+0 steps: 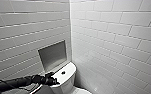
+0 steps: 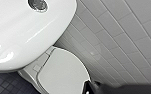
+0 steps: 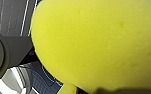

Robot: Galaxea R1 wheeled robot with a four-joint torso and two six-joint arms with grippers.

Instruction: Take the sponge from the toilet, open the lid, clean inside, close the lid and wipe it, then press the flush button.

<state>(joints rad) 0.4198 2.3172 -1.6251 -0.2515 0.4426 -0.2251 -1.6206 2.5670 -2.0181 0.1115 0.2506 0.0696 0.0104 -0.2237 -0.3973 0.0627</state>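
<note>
White-tiled corner. Left gripper [image 1: 50, 80], grip unreadable, hovers beside small round dark flush button [image 1: 63, 72], likely to press. Right gripper [image 3: 108, 88] seemingly clamps bright yellow soft sponge [image 3: 98, 42] clear.

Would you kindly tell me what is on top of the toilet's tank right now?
The flush button sits in the tank top, and the left gripper is at the top's edge. Whatever lies beneath the gripper is hidden.
</note>
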